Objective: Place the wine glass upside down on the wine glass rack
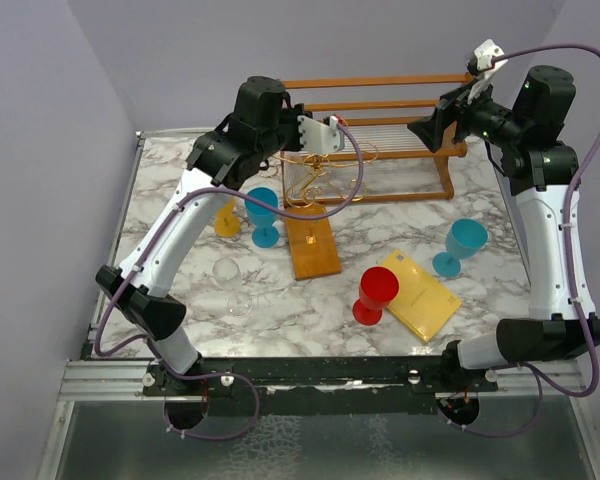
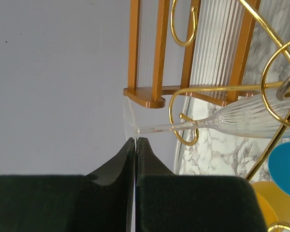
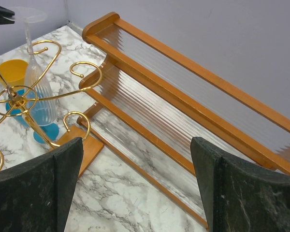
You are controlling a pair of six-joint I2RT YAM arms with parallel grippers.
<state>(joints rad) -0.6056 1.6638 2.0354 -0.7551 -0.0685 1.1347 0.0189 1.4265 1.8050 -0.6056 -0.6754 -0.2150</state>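
Observation:
A clear ribbed wine glass (image 2: 251,118) hangs foot-up, bowl-down in the wine glass rack (image 2: 183,111), a stand of thin gold wire. Its stem passes through one curled arm. My left gripper (image 2: 136,140) is shut on the rim of the glass's flat foot. In the right wrist view the inverted glass (image 3: 37,87) stands beside the rack's gold hub (image 3: 17,101), above the orange-brown base (image 3: 82,147). From above, the left gripper (image 1: 332,135) is over the rack (image 1: 320,175). My right gripper (image 3: 135,145) is open and empty, high over the slatted shelf (image 1: 442,125).
The bigger wooden slatted shelf (image 1: 380,130) stands at the back. Two blue glasses (image 1: 263,215) (image 1: 463,245), a red glass (image 1: 373,295), a yellow glass (image 1: 227,218), a clear glass (image 1: 230,275) and a yellow board (image 1: 420,293) are on the marble table.

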